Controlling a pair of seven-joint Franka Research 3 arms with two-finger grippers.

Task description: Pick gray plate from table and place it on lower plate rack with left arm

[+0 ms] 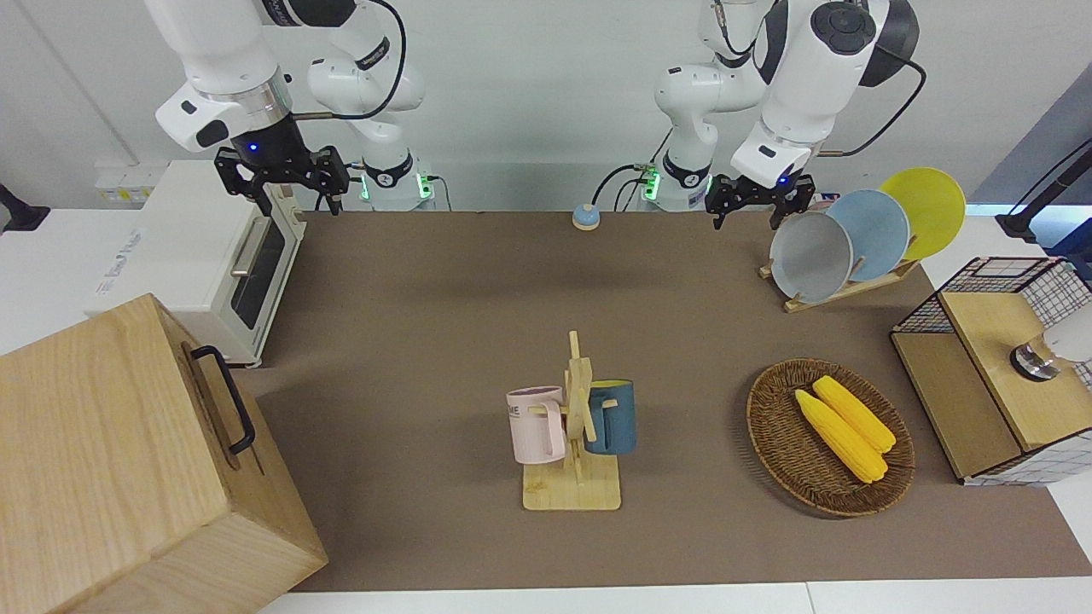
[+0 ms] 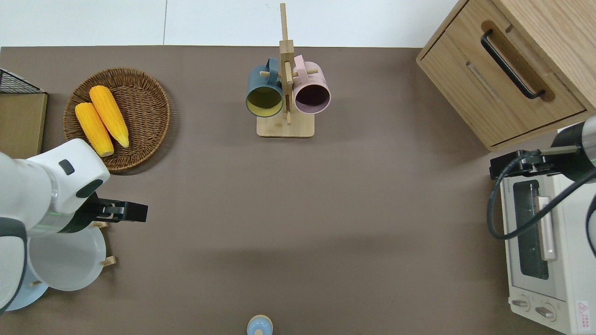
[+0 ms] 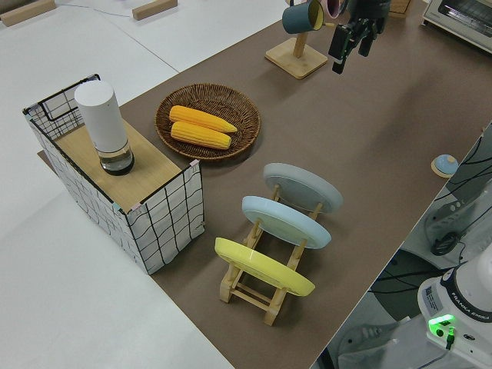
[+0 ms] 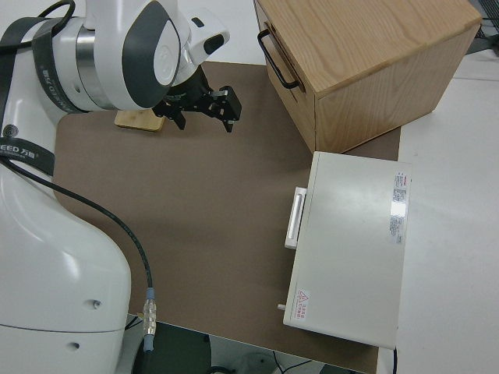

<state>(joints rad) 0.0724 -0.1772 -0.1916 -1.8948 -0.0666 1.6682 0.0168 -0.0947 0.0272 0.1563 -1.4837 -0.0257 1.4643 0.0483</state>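
Note:
The gray plate [image 1: 810,256] stands tilted in the slot of the lower plate rack [image 1: 840,290] that lies farthest from the robots. It also shows in the overhead view [image 2: 65,258] and the left side view [image 3: 304,188]. My left gripper [image 1: 751,213] is open and empty. It hangs in the air over the table [image 1: 478,298], just off the rack's end, between the rack and the basket [image 2: 125,211]. Its two fingers stand apart in the left side view [image 3: 350,50]. The right arm is parked, with its gripper [image 1: 294,192] open.
A light blue plate [image 1: 874,234] and a yellow plate [image 1: 926,209] fill the other rack slots. A wicker basket [image 1: 772,426] holds two corn cobs. A mug stand [image 1: 573,490], wooden drawer box [image 1: 111,460], toaster oven [image 1: 196,256], wire crate [image 1: 981,341] and small bell [image 1: 585,217] are also on the table.

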